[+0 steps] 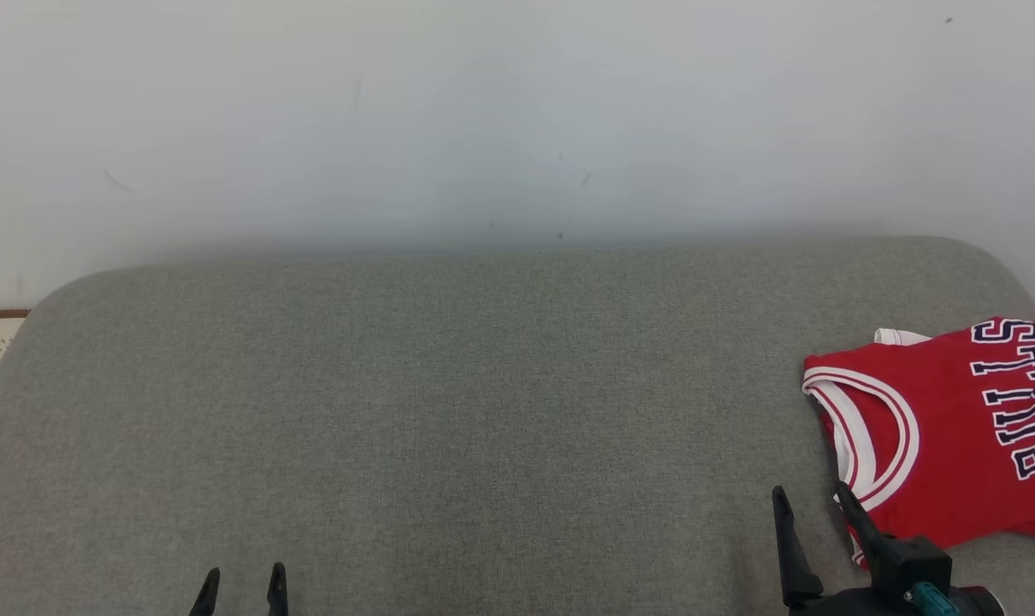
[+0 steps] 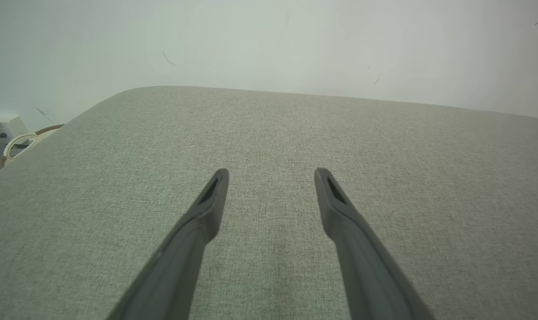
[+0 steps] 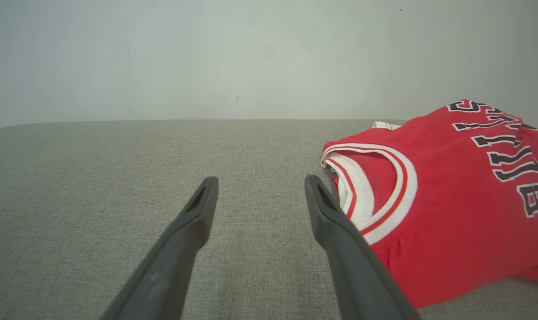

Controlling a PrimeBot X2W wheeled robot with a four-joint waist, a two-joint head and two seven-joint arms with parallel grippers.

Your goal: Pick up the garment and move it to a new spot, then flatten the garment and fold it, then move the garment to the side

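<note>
Garment (image 1: 954, 436), red jersey, lies folded at right edge of grey padded surface (image 1: 483, 411). Right claw (image 1: 810, 492) released, empty, just beside its collar (image 1: 877, 428). Left claw (image 1: 245, 571) released, well apart.

Left gripper (image 1: 244, 571): lower left of the head view; two dark fingertips rise from the bottom edge, pointing up.
Left jaws: spread wide, holding nothing.
Right gripper (image 1: 811, 492): lower right, reaching higher than the left; long dark fingers lean slightly left.
Right jaws: spread wide, holding nothing.
Right wrist (image 1: 911, 571): dark block with a teal part, at the bottom edge.
</note>
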